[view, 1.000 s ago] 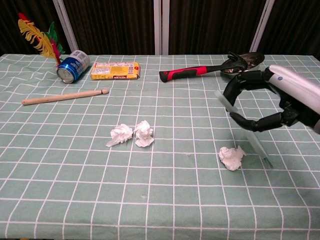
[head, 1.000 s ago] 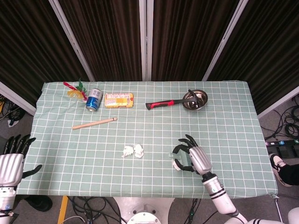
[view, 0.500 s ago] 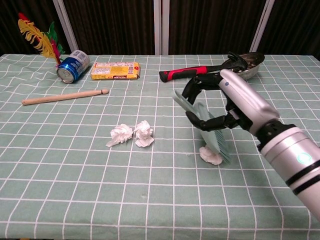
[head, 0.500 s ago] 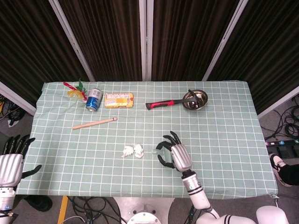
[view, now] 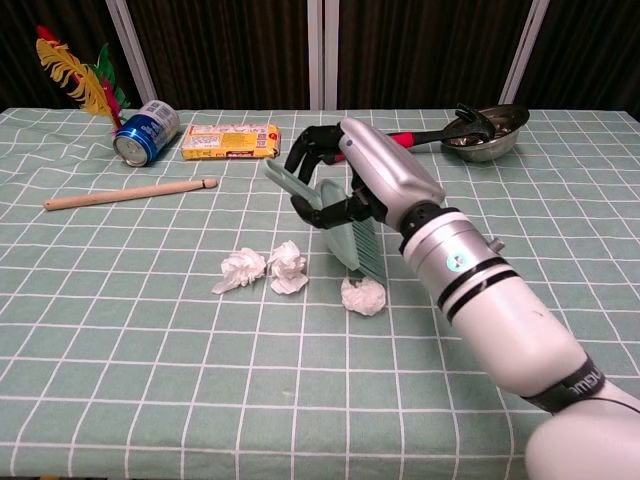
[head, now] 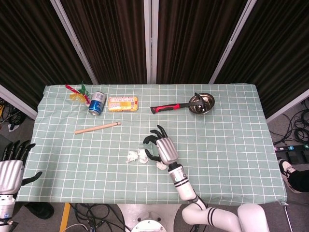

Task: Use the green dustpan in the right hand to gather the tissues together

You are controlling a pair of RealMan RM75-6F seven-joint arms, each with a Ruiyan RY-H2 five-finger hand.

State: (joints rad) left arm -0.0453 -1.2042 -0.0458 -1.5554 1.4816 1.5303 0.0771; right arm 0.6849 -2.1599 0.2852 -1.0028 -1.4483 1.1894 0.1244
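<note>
My right hand (view: 362, 178) grips the pale green dustpan (view: 345, 228), whose blade stands tilted on the checked cloth. A crumpled white tissue (view: 363, 296) lies just in front of the blade's lower edge, touching or nearly touching it. Two more tissues (view: 240, 268) (view: 288, 266) sit side by side just left of the blade. In the head view the right hand (head: 161, 149) is over the table's middle, next to the pair of tissues (head: 136, 155). My left hand (head: 10, 169) hangs off the table's left edge, fingers apart and holding nothing.
Along the far side lie a feather toy (head: 77, 93), a blue can (head: 97, 103), a yellow packet (head: 122, 103), a red-handled hammer (head: 166, 108) and a metal bowl (head: 201, 103). A wooden stick (head: 97, 127) lies left of centre.
The right hand has swept the dustpan leftward across the table, pushing the lone tissue from the right side to close beside the other two. The left hand stayed put.
</note>
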